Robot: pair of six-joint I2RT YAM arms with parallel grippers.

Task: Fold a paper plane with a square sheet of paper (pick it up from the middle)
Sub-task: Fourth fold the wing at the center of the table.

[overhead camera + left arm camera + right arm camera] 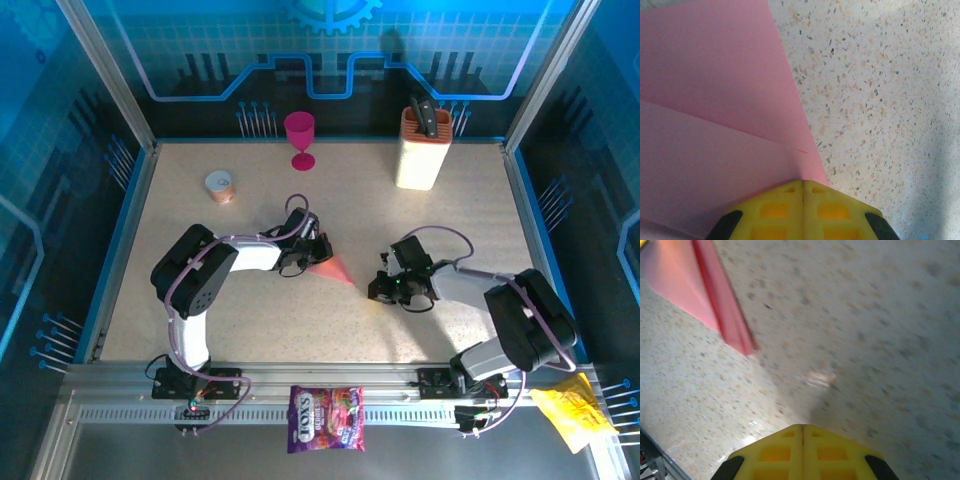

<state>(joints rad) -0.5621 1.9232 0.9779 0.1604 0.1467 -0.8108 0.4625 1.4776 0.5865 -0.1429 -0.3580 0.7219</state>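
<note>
The salmon-pink sheet of paper lies folded into a pointed dart, the paper plane, in the middle of the table with its tip toward the right arm. My left gripper is shut at its wide end. In the left wrist view the closed yellow fingertips sit over the pink paper, which shows a crease line. My right gripper is shut and stands a little right of the tip, apart from it. In the blurred right wrist view its tips hover over bare table, with the pink point at the upper left.
A magenta goblet and a cream knife block stand at the back. A small round cup sits at the back left. A purple candy bag and a yellow wrapper lie on the near rail.
</note>
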